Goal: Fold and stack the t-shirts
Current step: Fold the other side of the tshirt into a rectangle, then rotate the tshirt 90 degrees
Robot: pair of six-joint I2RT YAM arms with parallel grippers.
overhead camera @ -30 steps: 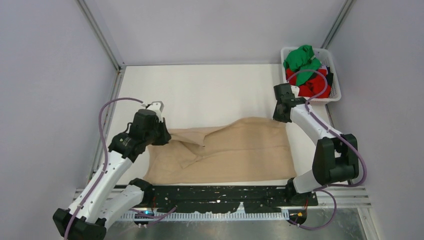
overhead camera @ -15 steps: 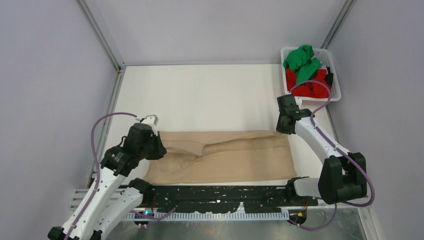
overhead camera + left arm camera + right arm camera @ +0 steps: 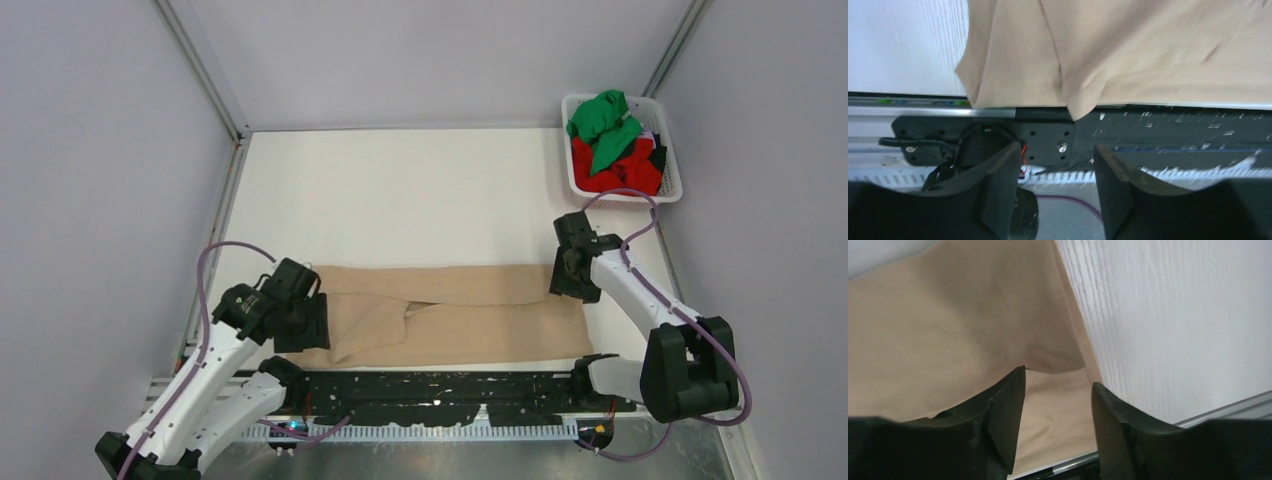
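Observation:
A beige-tan t-shirt (image 3: 450, 312) lies flat near the table's front edge, folded into a long band. Its left end (image 3: 1048, 50) hangs slightly over the front rail. At the shirt's left end, my left gripper (image 3: 310, 325) (image 3: 1058, 170) is open with nothing between its fingers. My right gripper (image 3: 567, 283) (image 3: 1058, 400) is open just above the shirt's right end (image 3: 948, 330), holding nothing. A green t-shirt (image 3: 603, 120) and a red t-shirt (image 3: 620, 172) sit bunched in the basket at the back right.
The white lattice basket (image 3: 672, 165) stands in the back right corner by the wall. A black mounting plate (image 3: 450, 388) and metal rail run along the near edge. White tabletop (image 3: 420, 200) stretches behind the shirt; walls close both sides.
Both grippers carried the shirt's far edge toward the front, folding it into a narrower band, then opened and let the cloth go.

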